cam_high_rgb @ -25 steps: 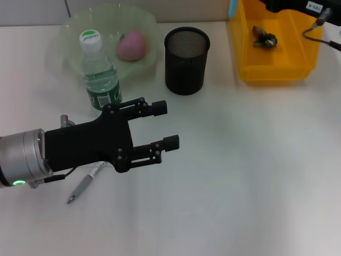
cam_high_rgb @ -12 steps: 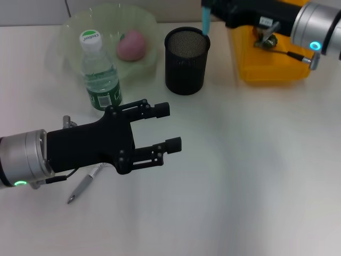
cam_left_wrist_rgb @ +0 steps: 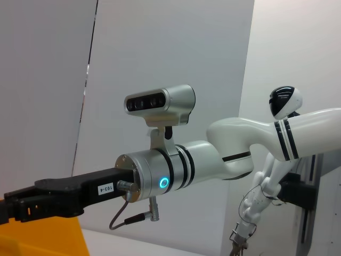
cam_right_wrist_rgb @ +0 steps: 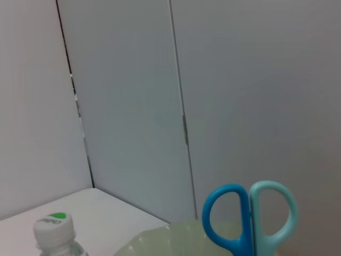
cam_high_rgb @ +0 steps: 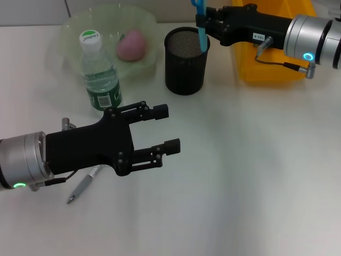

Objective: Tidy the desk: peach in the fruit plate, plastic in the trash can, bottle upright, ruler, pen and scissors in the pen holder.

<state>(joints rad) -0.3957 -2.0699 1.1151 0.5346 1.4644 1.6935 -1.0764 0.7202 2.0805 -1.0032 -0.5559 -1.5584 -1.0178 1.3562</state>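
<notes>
My right gripper (cam_high_rgb: 205, 21) is shut on the blue scissors (cam_high_rgb: 201, 24), holding them point-down over the right rim of the black mesh pen holder (cam_high_rgb: 185, 60). Their handles (cam_right_wrist_rgb: 250, 218) show at the lower right of the right wrist view. The peach (cam_high_rgb: 131, 44) lies in the green fruit plate (cam_high_rgb: 69, 32). In front of the plate the bottle (cam_high_rgb: 98, 74) stands upright. My left gripper (cam_high_rgb: 168, 128) hovers open at the near left, above the table. The silver pen (cam_high_rgb: 82, 186) lies under that arm. The ruler and the plastic are out of view.
The yellow trash can (cam_high_rgb: 272, 72) stands at the far right, largely covered by my right arm (cam_high_rgb: 298, 32). That arm (cam_left_wrist_rgb: 160, 176) also crosses the left wrist view. The bottle cap (cam_right_wrist_rgb: 53, 226) shows in the right wrist view.
My right arm has swung left from over the yellow trash can to the pen holder, carrying the scissors. The left arm has barely shifted.
</notes>
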